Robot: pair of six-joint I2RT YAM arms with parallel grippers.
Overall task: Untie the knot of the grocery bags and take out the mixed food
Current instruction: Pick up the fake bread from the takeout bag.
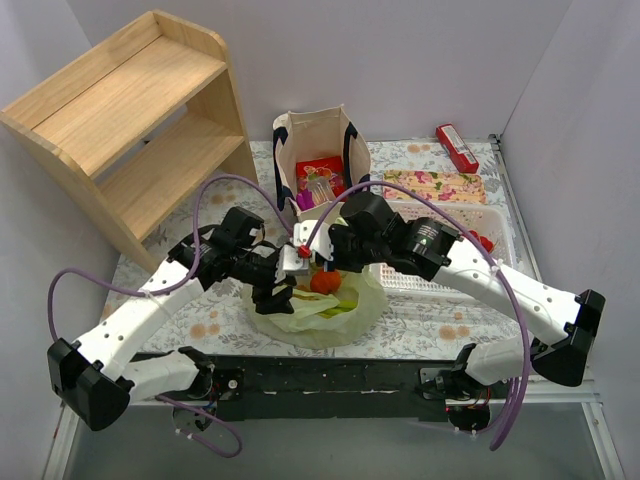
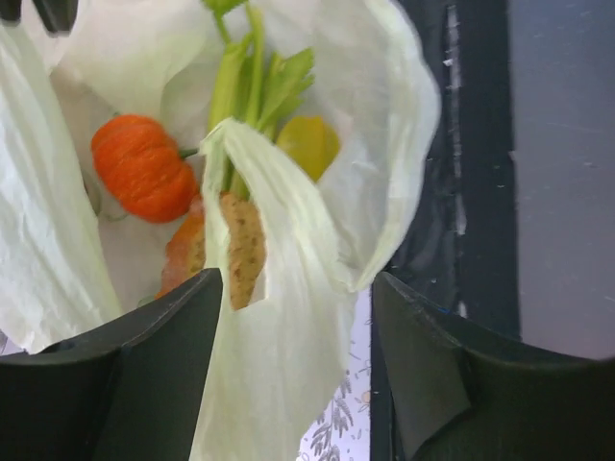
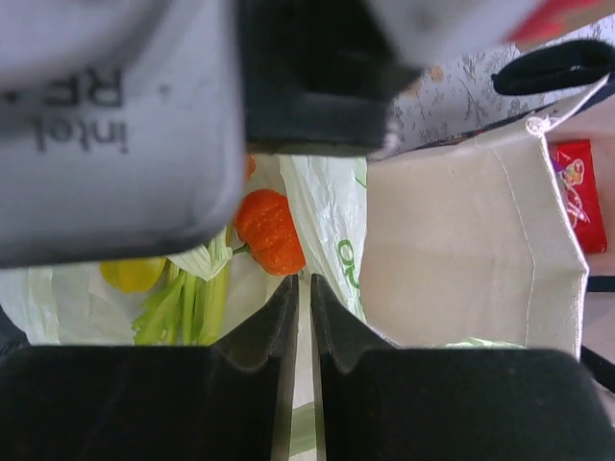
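Observation:
The pale green plastic bag (image 1: 322,312) lies open at the table's near middle; no knot shows. Inside it are an orange round fruit (image 2: 144,168), a yellow pepper (image 2: 307,144), celery (image 2: 255,82) and a brown biscuit (image 2: 243,252). My left gripper (image 2: 298,322) is open at the bag's near-left rim, with a strip of bag film hanging between its fingers. My right gripper (image 3: 300,293) is shut on the bag's far rim, just by the orange fruit (image 3: 269,230). The beige canvas tote (image 1: 315,160) stands behind, with red packets (image 1: 318,168) inside.
A white slotted basket (image 1: 455,225) stands right of the bag, under my right arm. A wooden shelf (image 1: 130,120) fills the far left. A red box (image 1: 457,147) and a floral packet (image 1: 435,185) lie at the far right. The left wrist's camera body (image 3: 115,125) blocks the top of the right wrist view.

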